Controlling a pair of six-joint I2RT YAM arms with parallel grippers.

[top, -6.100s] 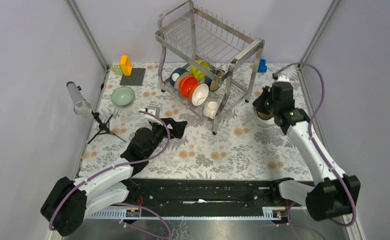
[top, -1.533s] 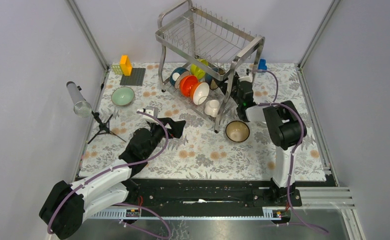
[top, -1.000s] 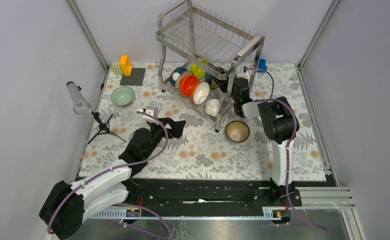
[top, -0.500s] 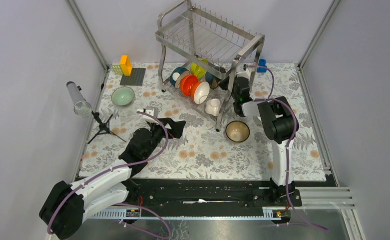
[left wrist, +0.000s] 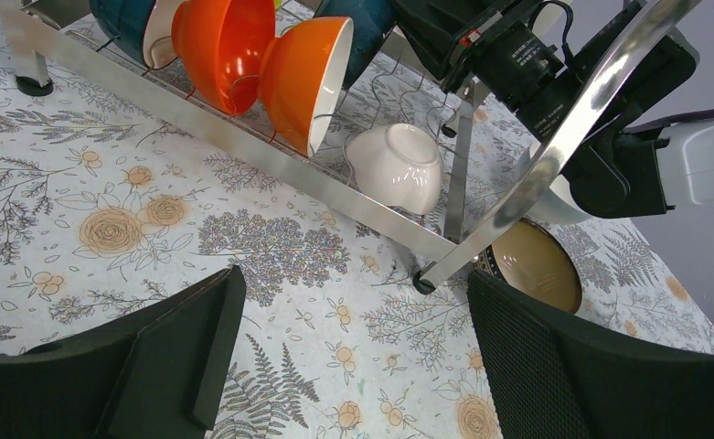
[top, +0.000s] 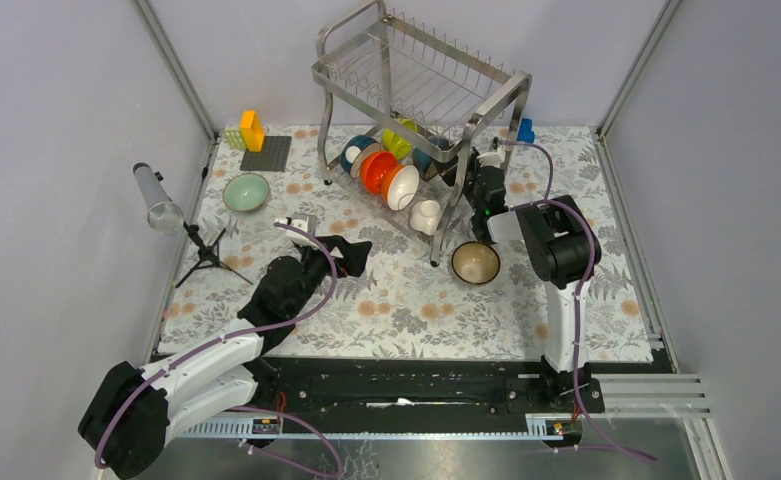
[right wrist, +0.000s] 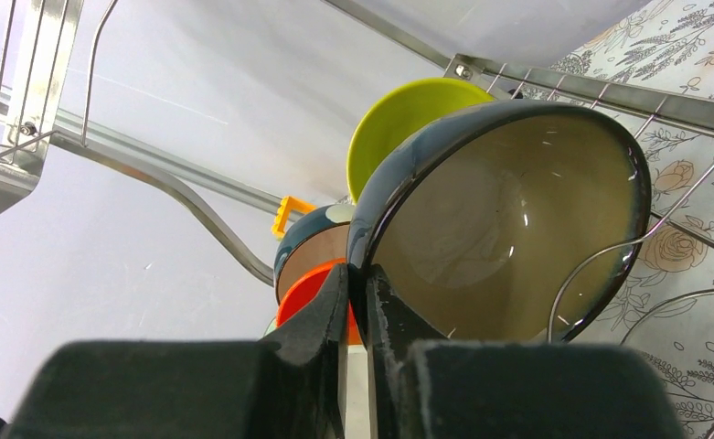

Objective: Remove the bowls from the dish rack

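Observation:
The dish rack (top: 418,92) stands at the back of the table, its lower tier holding several bowls on edge: blue (top: 354,150), orange (top: 376,170), yellow-green (top: 398,138) and white (top: 425,215). My right gripper (top: 460,163) reaches into the rack's right end. In the right wrist view that gripper (right wrist: 357,285) is shut on the rim of a dark blue bowl (right wrist: 508,229) with an olive inside. My left gripper (left wrist: 353,293) hangs open over the cloth, in front of the rack rail (left wrist: 243,137). On the table are a brown-gold bowl (top: 475,262) and a pale green bowl (top: 246,192).
A silver cylinder on a small tripod (top: 157,200) stands at the left. A yellow block (top: 252,130) sits on a dark plate (top: 266,154) at the back left, and a blue block (top: 525,130) behind the rack's right leg. Grey walls close in three sides.
My right gripper has closed on the dark blue bowl's rim within the last second, after a long move to the rack's right end. The left arm has stayed where it was.

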